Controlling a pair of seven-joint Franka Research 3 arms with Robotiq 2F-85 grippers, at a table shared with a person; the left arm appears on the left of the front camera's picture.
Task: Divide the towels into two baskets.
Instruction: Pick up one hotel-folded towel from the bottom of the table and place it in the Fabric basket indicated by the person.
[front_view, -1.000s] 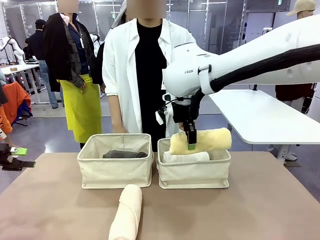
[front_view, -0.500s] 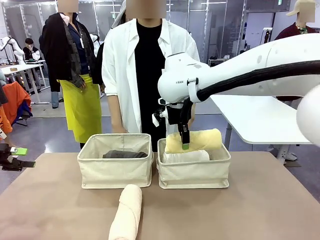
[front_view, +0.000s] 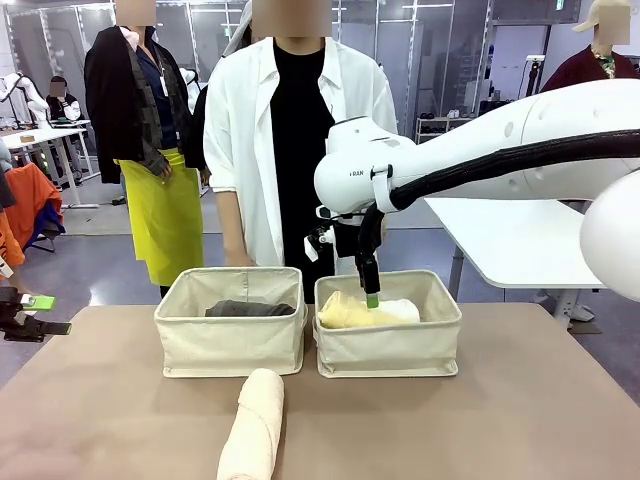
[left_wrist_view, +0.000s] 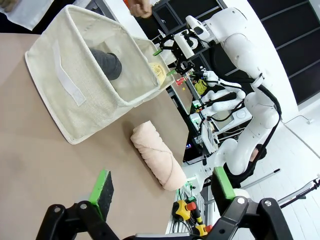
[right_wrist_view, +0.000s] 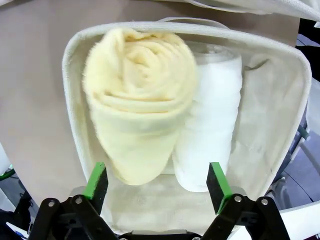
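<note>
While the right pincer (front_view: 372, 297) hangs over the right basket (front_view: 390, 352) with its jaws spread wide and nothing between them, four towels and two baskets sit on the table (front_view: 480, 430). The two baskets stand side by side. The right one holds two towels: the yellow towel (right_wrist_view: 140, 100) and the white towel (right_wrist_view: 210, 125), lying alongside each other and touching, the yellow nearer the left basket (front_view: 230, 345). The left basket holds one, the grey towel (front_view: 248, 309). The fourth, the pink towel (front_view: 255, 420), lies on the table near the left basket's front corner. The left pincer (left_wrist_view: 162, 186), released and empty, is held high at the table's left edge, well apart from the baskets. One person (front_view: 290, 130) in a white coat stands just behind the baskets.
</note>
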